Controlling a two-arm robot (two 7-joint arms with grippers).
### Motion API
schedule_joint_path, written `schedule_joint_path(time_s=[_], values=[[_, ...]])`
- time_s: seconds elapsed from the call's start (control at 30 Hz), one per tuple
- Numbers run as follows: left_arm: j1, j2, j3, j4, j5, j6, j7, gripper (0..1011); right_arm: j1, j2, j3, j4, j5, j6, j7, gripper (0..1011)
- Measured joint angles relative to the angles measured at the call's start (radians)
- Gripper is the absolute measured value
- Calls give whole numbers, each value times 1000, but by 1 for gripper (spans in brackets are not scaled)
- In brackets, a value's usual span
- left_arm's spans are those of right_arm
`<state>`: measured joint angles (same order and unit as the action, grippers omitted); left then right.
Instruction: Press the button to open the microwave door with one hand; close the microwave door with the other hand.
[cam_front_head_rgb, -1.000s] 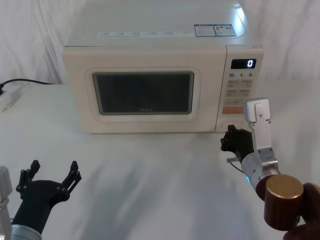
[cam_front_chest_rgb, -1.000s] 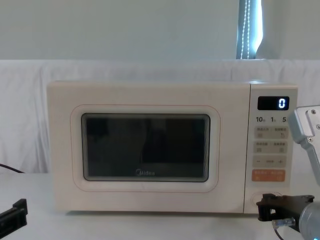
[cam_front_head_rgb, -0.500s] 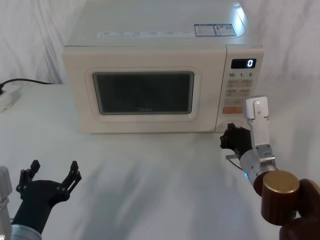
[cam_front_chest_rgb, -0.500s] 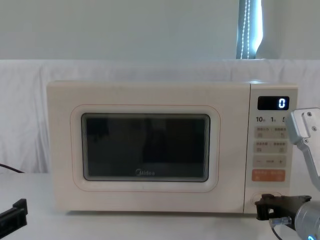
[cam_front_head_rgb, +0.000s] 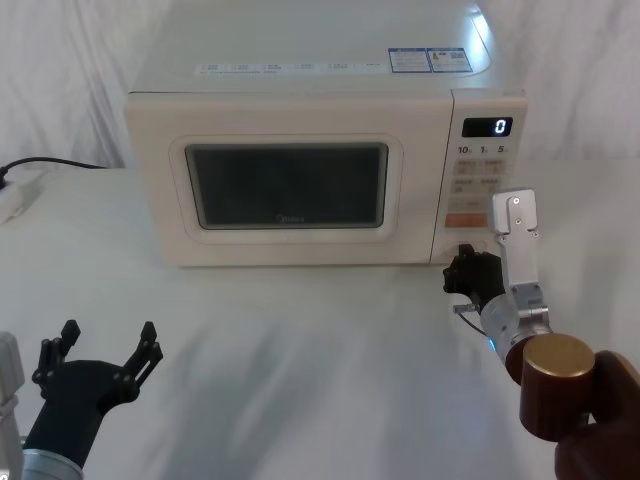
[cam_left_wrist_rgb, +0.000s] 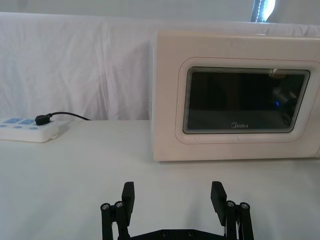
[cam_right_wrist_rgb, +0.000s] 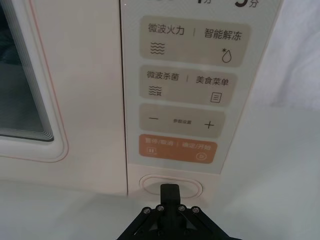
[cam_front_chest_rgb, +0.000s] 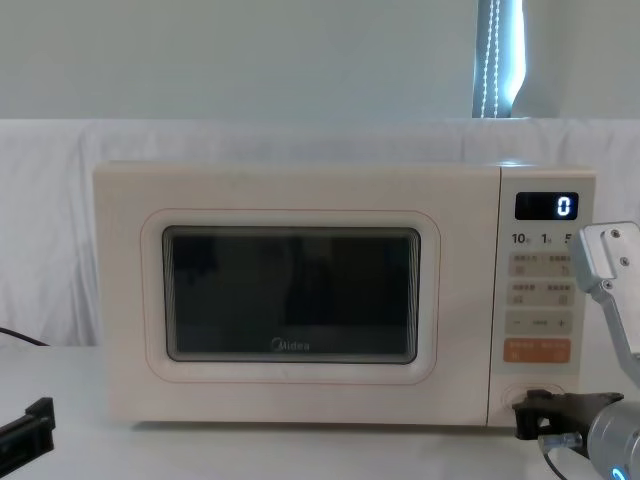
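Head view: the right gripper (cam_front_head_rgb: 462, 268) sits at the lower right corner of the microwave's front, its jaws brought together into one tip and holding nothing. The button (cam_front_head_rgb: 470, 246) is just beyond that tip, low on the control panel (cam_front_head_rgb: 483, 170), and whether they touch cannot be told. The microwave door (cam_front_head_rgb: 290, 180) is flush and closed. To press well, drive the tip straight in at the middle of the button, without sliding up toward the orange key. The left gripper (cam_front_head_rgb: 105, 362) is parked near the table's front left corner, jaws spread wide and empty.

Left wrist view: the left gripper (cam_left_wrist_rgb: 172, 195) faces the microwave door (cam_left_wrist_rgb: 240, 102) from well back, ready for the closing push.

Right wrist view: the right gripper's (cam_right_wrist_rgb: 170, 192) tip overlaps the button's (cam_right_wrist_rgb: 150, 184) middle, below the orange key (cam_right_wrist_rgb: 178, 150); contact stays uncertain.

Chest view: the right gripper (cam_front_chest_rgb: 528, 415) covers most of the button (cam_front_chest_rgb: 515, 394), and the microwave door (cam_front_chest_rgb: 290, 295) looks shut.
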<state>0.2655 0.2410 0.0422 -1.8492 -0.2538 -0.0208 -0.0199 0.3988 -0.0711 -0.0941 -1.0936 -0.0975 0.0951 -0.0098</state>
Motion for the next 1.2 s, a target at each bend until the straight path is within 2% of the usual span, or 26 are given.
schedule_joint_path(time_s=[1.2], values=[[0,0,0,0,0,0,0,1001,47,-10,7,64,-26,2,-16,0]])
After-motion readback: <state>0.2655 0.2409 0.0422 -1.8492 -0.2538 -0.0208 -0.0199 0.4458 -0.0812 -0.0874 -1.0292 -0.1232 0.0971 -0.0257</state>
